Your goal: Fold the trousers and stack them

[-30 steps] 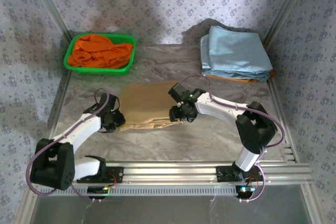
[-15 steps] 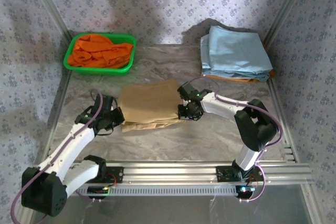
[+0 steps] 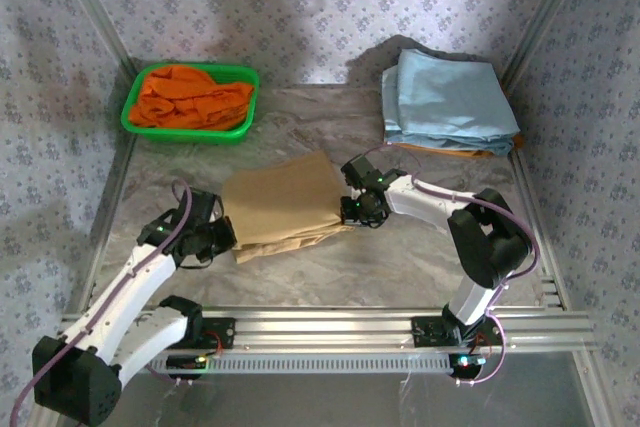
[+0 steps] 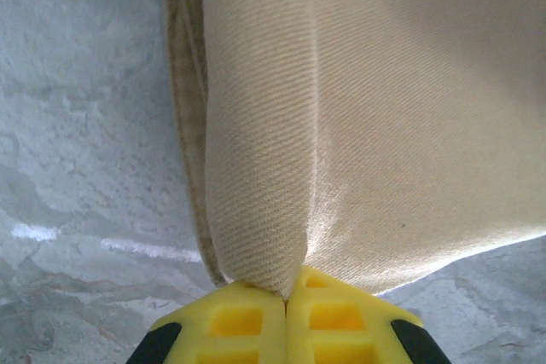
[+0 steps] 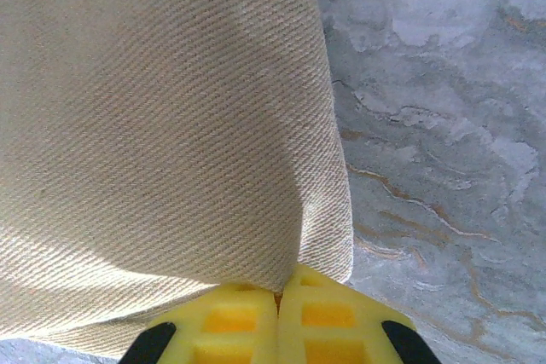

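Trousers: the tan trousers (image 3: 282, 205) lie folded into a rough rectangle near the middle of the counter (image 3: 400, 257), a little toward 9 o'clock and turned slightly askew.
Layers: a lower layer of the same cloth pokes out from under the top panel along its edge from 6 to 7 o'clock.
Left fingers: the left fingers (image 3: 222, 234) sit at the corner of the trousers at 8 o'clock. In the left wrist view the yellow fingers (image 4: 256, 320) are pressed together with a corner of the cloth (image 4: 367, 108) pinched between them.
Left wrist detail: the cloth fans away from the pinch toward 12 o'clock. A narrow folded band of the trousers runs beside it on the 9 o'clock side, with bare counter (image 4: 77, 168) beyond.
Right fingers: the right fingers (image 3: 352, 212) are at the edge of the trousers at 3 o'clock. In the right wrist view the yellow fingers (image 5: 328, 321) are closed on the cloth edge (image 5: 153, 125), with no gap between them.
Right wrist detail: the cloth spreads from 9 to 12 o'clock, and marbled grey counter (image 5: 426, 125) lies open at 3 o'clock.
Basket: a green basket (image 3: 188, 134) holding an orange garment (image 3: 190, 97) stands at 10 o'clock on the counter, well apart from the trousers.
Blue stack: a stack of folded light blue garments (image 3: 445, 97) rests at 2 o'clock, near the far right corner.
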Tool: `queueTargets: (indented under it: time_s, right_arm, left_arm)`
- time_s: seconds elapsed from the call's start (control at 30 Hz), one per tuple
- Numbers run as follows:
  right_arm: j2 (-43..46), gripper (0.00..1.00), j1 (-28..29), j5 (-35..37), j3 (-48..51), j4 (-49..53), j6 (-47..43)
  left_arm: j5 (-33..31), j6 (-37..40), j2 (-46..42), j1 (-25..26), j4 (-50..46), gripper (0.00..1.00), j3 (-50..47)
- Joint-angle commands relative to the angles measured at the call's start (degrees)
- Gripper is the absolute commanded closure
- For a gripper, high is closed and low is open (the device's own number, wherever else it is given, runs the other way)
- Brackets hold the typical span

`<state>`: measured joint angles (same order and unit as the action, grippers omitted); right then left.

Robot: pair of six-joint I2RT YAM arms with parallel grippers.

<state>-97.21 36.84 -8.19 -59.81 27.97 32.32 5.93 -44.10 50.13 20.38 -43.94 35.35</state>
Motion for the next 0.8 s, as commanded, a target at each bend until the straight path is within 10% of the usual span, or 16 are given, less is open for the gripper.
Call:
queueTargets:
  time_s: [0.0,0.1,0.37,0.47,0.57,0.77]
  right_arm:
    - [-1.6,0.96,-1.4,2.2,1.1,1.3,1.0]
    - [-1.5,0.86,-1.9,2.3,0.9,1.8,1.0]
    - [5.0,0.65,-1.5,4.7,-5.3,9.4,-0.5]
    - [5.4,0.72,-0.1,5.7,-10.1,10.6,-0.4]
    - [0.9,0.99,0.9,3.5,-14.8,9.9,-0.6]
    - [-5.8,1.0,4.2,-0.2,-14.6,6.8,-0.3]
  left_arm:
    - [1.2,-3.5,-0.1,0.4,-2.2,0.83,-5.3]
    - [1.5,-6.9,-1.3,1.0,-1.2,0.52,-9.1]
    - [-0.4,-6.4,-8.7,1.0,-11.2,0.35,1.8]
    - [-0.8,-5.0,-5.7,1.0,-9.4,0.41,6.8]
    - [0.9,-5.8,1.4,1.3,-1.1,0.65,7.9]
    - [-1.9,-9.0,13.9,6.6,13.1,1.0,7.3]
